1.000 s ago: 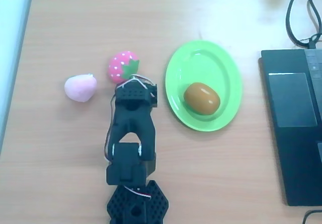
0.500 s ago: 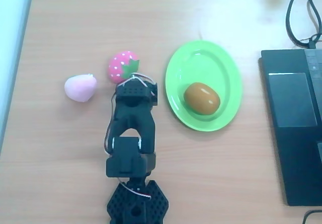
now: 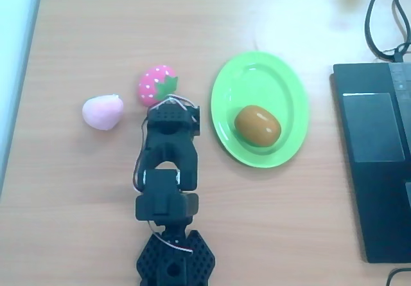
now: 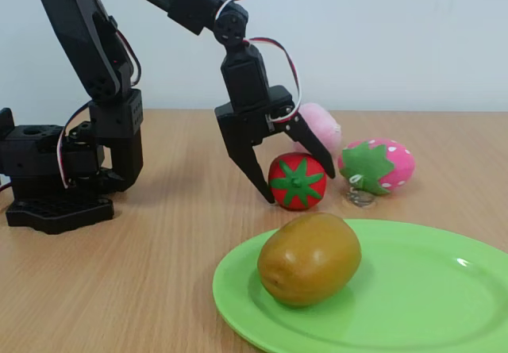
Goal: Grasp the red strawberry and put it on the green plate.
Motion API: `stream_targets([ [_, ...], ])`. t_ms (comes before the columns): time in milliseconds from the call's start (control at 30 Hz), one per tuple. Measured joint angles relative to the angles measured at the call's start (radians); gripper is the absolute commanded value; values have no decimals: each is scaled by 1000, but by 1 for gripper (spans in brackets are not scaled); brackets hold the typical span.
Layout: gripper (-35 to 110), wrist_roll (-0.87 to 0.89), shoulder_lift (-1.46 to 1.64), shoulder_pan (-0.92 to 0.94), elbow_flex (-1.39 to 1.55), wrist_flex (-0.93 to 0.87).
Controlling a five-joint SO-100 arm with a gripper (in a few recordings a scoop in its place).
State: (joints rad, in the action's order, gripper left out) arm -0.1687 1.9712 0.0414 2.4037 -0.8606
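In the fixed view the red strawberry [image 4: 298,180] sits on the wooden table, its green leafy top facing the camera. My black gripper [image 4: 299,186] is open and lowered over it, one finger [image 4: 252,170] close against its left side and the other finger [image 4: 316,148] behind its right side. From overhead the gripper [image 3: 171,116] hangs under the arm and hides the strawberry. The green plate [image 3: 257,74] [image 4: 413,289] lies just right of the gripper in the overhead view and holds a brown egg-shaped fruit [image 3: 257,125] [image 4: 309,258].
A pink strawberry with white dots [image 3: 157,85] [image 4: 379,165] lies just beyond the gripper. A pale pink lump [image 3: 102,112] [image 4: 321,127] is nearby. A dark laptop [image 3: 376,157] and cables [image 3: 385,16] fill the overhead view's right edge. The arm's base [image 4: 55,178] stands at the left.
The arm's lower link has shifted slightly; the gripper stays over the same spot. Fruits and plate have not moved.
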Motion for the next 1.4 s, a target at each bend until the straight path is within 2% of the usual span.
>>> stream_targets([
  [400, 28, -2, 23, 0, 8, 0],
  [767, 26, -2, 175, 2, 11, 0],
  [1033, 26, 23, 199, 127, -83, -6],
  [1400, 25, 183, 153, 328, -268, -6],
])
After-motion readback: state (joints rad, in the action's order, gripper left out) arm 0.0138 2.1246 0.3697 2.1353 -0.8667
